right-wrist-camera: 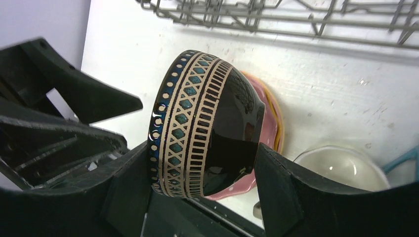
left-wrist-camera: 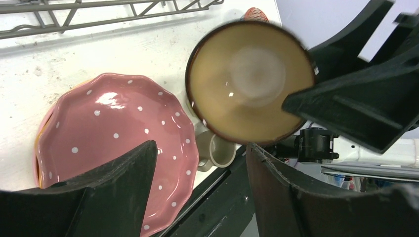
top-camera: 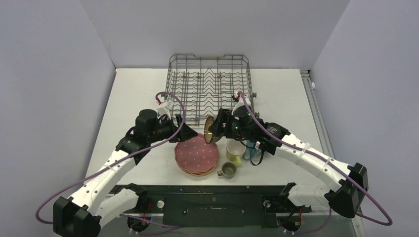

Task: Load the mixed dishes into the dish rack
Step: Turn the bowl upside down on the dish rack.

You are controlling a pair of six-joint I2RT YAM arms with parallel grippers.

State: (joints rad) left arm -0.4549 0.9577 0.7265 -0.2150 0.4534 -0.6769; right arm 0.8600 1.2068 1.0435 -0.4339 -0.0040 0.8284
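Observation:
My right gripper [top-camera: 222,129] [right-wrist-camera: 197,163] is shut on the dark brown bowl [top-camera: 211,130] [right-wrist-camera: 207,133], one finger against the rim and the other against the base. The bowl hangs on its side above the table, its tan inside [left-wrist-camera: 252,79] facing the left gripper. My left gripper [top-camera: 190,133] [left-wrist-camera: 200,192] is open just left of the bowl, with nothing between its fingers. Below them lies a stack of scalloped plates with the pink dotted one [top-camera: 197,154] [left-wrist-camera: 113,148] on top. The dish rack [top-camera: 210,84] stands behind, with no dishes showing in it.
A yellow mug [top-camera: 235,150] [right-wrist-camera: 341,165] and a blue mug [top-camera: 254,150] stand right of the plates under the right arm. A small grey-olive mug [top-camera: 228,170] [left-wrist-camera: 220,150] sits near the table's front edge. The rack's near wall [right-wrist-camera: 276,15] is close behind both grippers.

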